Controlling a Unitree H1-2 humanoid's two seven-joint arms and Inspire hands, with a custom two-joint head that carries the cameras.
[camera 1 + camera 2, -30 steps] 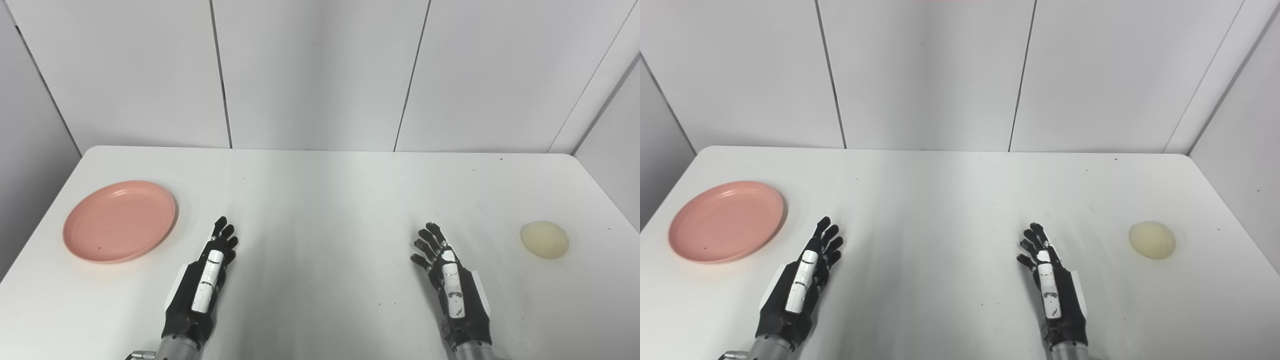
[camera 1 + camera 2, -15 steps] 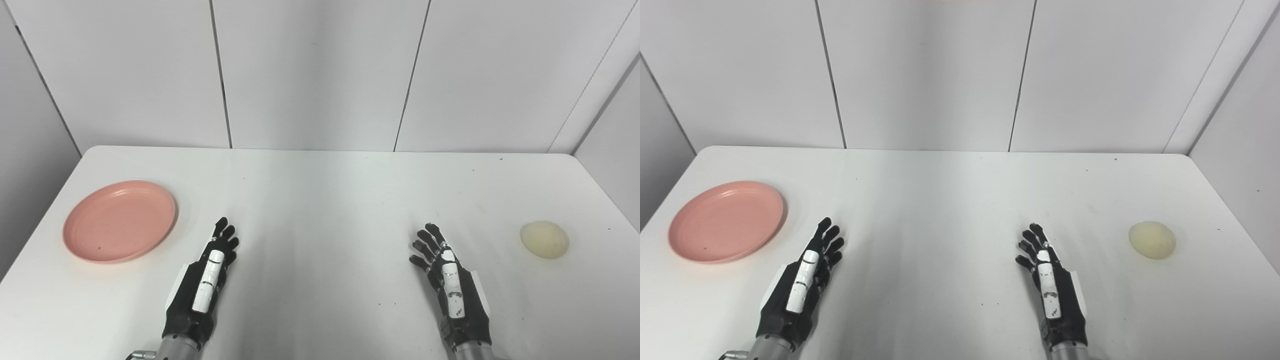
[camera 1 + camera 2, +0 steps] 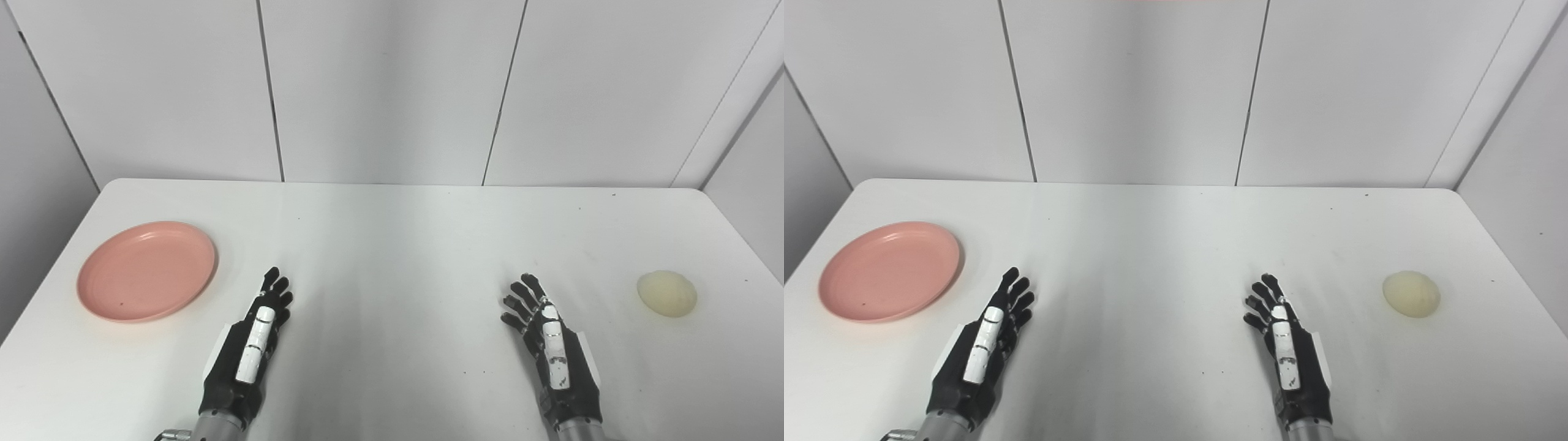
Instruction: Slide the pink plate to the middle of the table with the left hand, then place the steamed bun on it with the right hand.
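Note:
A round pink plate [image 3: 147, 271] lies flat near the left edge of the white table [image 3: 392, 245], with nothing on it. A pale cream steamed bun [image 3: 667, 293] sits on the table far to the right. My left hand [image 3: 250, 347] rests low near the front edge, to the right of the plate and apart from it, open with its fingers stretched forward. My right hand [image 3: 554, 354] is also near the front edge, well left of the bun, open with its fingers spread and holding nothing.
Grey wall panels [image 3: 392, 92] rise right behind the table's far edge. The table's left edge runs close beside the plate, and its right edge lies just beyond the bun.

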